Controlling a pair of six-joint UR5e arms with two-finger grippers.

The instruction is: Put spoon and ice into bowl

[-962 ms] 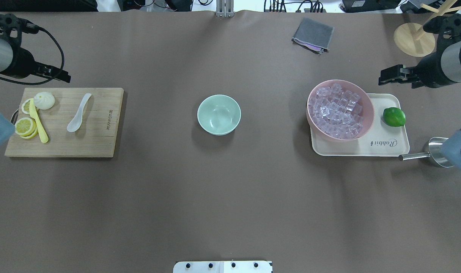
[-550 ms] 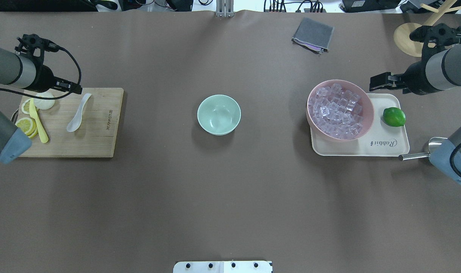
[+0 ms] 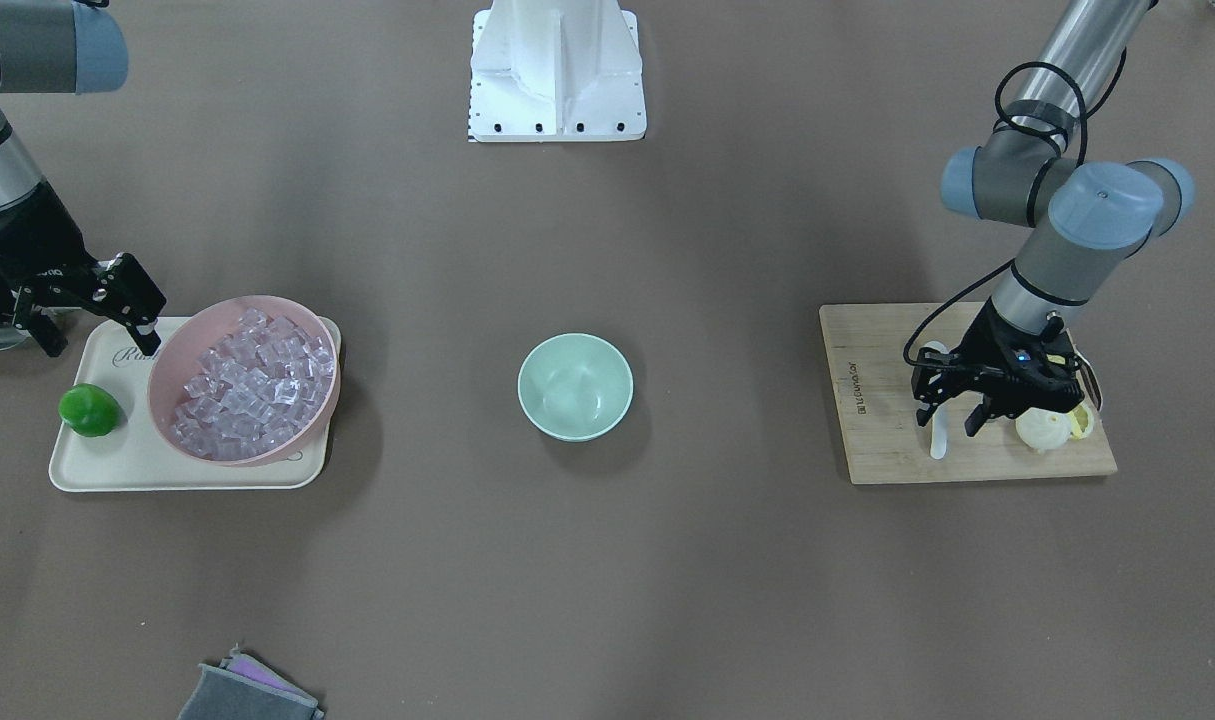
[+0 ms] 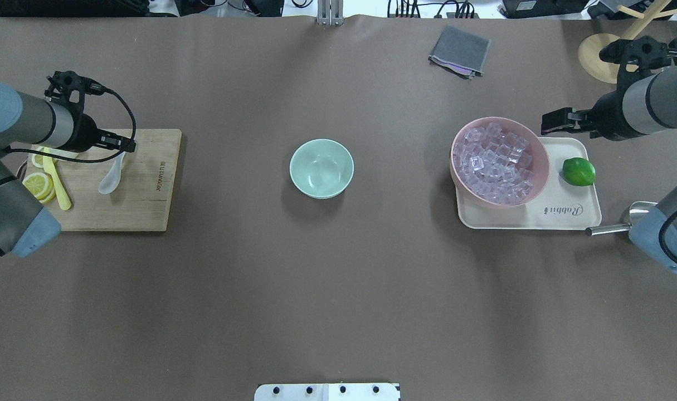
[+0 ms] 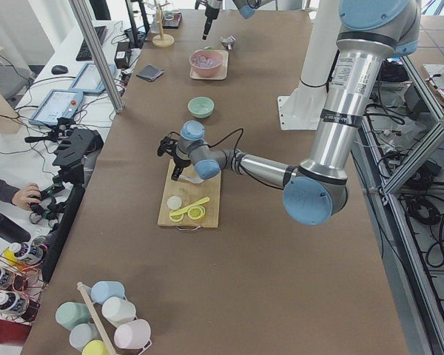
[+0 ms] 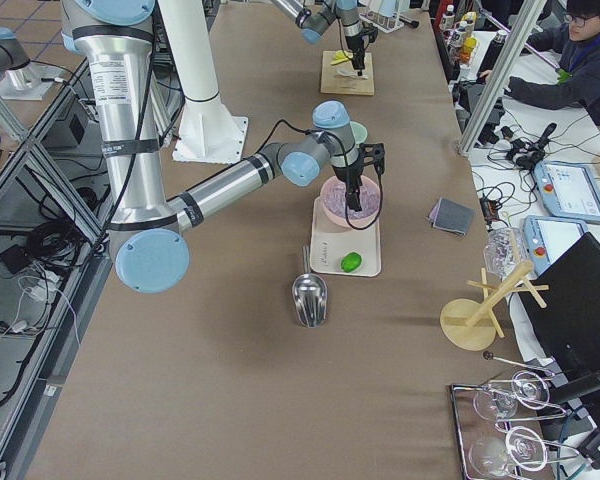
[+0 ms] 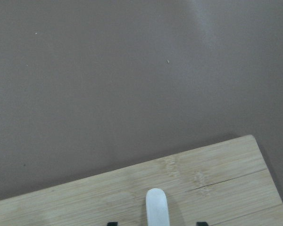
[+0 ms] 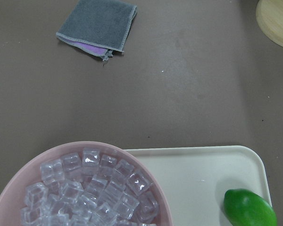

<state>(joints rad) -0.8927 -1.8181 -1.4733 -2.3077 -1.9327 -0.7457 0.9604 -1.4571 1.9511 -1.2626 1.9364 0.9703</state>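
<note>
The white spoon (image 4: 111,177) lies on the wooden cutting board (image 4: 149,200), handle pointing to the table's far side. My left gripper (image 3: 949,412) hovers open over that handle, one finger on each side. In the left wrist view the handle tip (image 7: 156,207) sits between the two fingertips (image 7: 112,223). The mint-green bowl (image 4: 321,168) stands empty at the table's middle. Ice cubes (image 4: 494,161) fill the pink bowl (image 4: 539,172). My right gripper (image 3: 99,333) hangs open above the tray's far edge, beside the pink bowl, holding nothing.
The pink bowl rests on a cream tray (image 4: 566,217) with a lime (image 4: 579,171). A metal scoop (image 4: 622,225) lies by the tray. Lemon slices (image 4: 37,184) and a yellow utensil (image 4: 59,192) share the board. A grey cloth (image 4: 459,50) and wooden stand (image 4: 605,58) sit far back.
My left arm has swung right and come over the spoon's handle on the board. The right arm has shifted left toward the pink bowl. Objects have not moved.
</note>
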